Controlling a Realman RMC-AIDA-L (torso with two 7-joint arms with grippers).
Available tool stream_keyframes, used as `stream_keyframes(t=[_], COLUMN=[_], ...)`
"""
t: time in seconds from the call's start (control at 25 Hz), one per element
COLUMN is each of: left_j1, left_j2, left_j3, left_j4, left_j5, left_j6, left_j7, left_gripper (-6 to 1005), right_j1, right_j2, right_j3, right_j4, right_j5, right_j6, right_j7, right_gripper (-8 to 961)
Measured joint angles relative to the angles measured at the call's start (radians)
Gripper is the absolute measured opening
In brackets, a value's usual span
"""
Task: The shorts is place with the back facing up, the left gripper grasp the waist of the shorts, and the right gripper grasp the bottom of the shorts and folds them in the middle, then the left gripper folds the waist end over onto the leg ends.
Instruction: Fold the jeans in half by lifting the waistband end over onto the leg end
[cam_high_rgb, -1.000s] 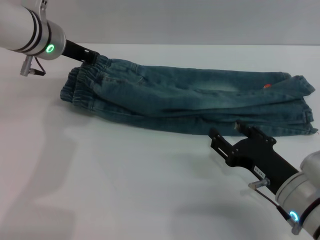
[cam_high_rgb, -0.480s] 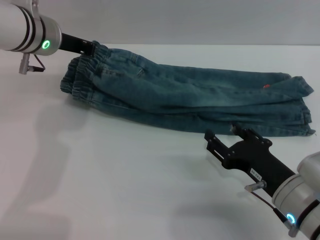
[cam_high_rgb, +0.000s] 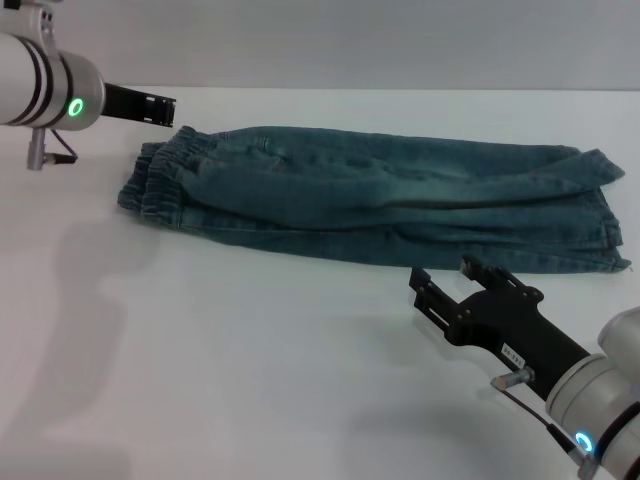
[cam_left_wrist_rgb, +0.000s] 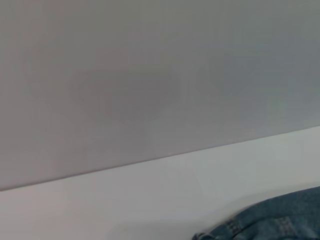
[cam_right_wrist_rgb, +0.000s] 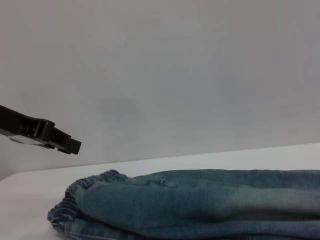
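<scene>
The blue denim shorts lie folded lengthwise on the white table. Their ruffled waist is at the left and the hemmed leg ends at the right. My left gripper hovers just above and behind the waist, nearly closed and holding nothing. Across the cloth, the right wrist view shows it over the waistband. My right gripper stands open and empty on the near side of the shorts, a little short of their front edge. A corner of the shorts shows in the left wrist view.
A plain grey wall rises behind the table's far edge. Bare white tabletop spreads in front of the shorts and to the left of them.
My left gripper has let go of the waist and drawn back to the left. The waistband has dropped flat onto the table. My right gripper has backed slightly toward the near side.
</scene>
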Motion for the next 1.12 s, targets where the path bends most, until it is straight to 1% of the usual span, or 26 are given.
stream_keyframes(t=[0.08, 0.24, 0.28, 0.32, 0.36, 0.44, 0.48, 0.52, 0.6, 0.72, 0.8, 0.84, 0.88, 1.0, 1.12], left_j1=[0.014, 0.02, 0.027, 0.057, 0.077, 0.085, 0.106, 0.11, 0.124, 0.138, 0.145, 0.149, 0.152, 0.157, 0.17], left_j2=[0.0, -0.001, -0.001, -0.001, -0.001, -0.001, -0.002, -0.002, -0.002, -0.002, -0.002, -0.002, -0.002, -0.002, -0.003], left_j3=[0.0, -0.001, -0.002, 0.005, 0.015, 0.021, 0.035, 0.04, 0.052, 0.064, 0.066, 0.066, 0.066, 0.067, 0.081], left_j4=[-0.005, -0.013, -0.026, -0.076, -0.106, -0.118, -0.143, -0.148, -0.161, -0.171, -0.173, -0.174, -0.176, -0.179, -0.188], left_j5=[-0.002, -0.003, -0.003, -0.003, -0.004, -0.004, -0.006, -0.006, -0.007, -0.009, -0.009, -0.01, -0.012, -0.012, -0.021], left_j6=[0.004, -0.002, -0.01, -0.024, -0.026, -0.026, -0.028, -0.029, -0.031, -0.037, -0.044, -0.047, -0.05, -0.054, -0.058], left_j7=[-0.002, -0.002, -0.002, -0.008, -0.014, -0.017, -0.028, -0.03, -0.035, -0.037, -0.037, -0.038, -0.038, -0.039, -0.042], left_gripper=[81, 171, 193, 216, 258, 341, 383, 425, 505, 626, 658, 674, 689, 737, 737], right_j1=[0.003, 0.005, 0.005, 0.005, 0.004, -0.002, -0.005, -0.009, -0.021, -0.064, -0.095, -0.122, -0.122, -0.143, -0.152], right_j2=[-0.001, -0.004, -0.005, -0.008, -0.011, -0.017, -0.02, -0.022, -0.013, 0.015, 0.024, 0.025, 0.025, 0.023, 0.021], right_j3=[-0.001, -0.002, -0.002, 0.0, 0.004, 0.01, 0.017, 0.03, 0.075, 0.148, 0.181, 0.211, 0.211, 0.254, 0.281], right_j4=[-0.003, -0.007, -0.006, -0.003, 0.005, 0.025, 0.038, 0.052, 0.069, 0.094, 0.119, 0.142, 0.142, 0.141, 0.126], right_j5=[0.0, -0.003, -0.007, -0.011, -0.014, -0.025, -0.037, -0.054, -0.101, -0.153, -0.154, -0.131, -0.131, -0.088, -0.052], right_j6=[0.0, 0.0, -0.001, -0.003, -0.005, -0.013, -0.021, -0.029, -0.044, -0.05, -0.063, -0.08, -0.08, -0.087, -0.079], right_j7=[0.003, 0.004, 0.004, 0.004, 0.003, 0.0, -0.002, -0.003, -0.005, -0.036, -0.071, -0.083, -0.083, -0.082, -0.079], right_gripper=[590, 587, 586, 586, 585, 584, 583, 582, 581, 578, 577, 576, 575, 573, 571])
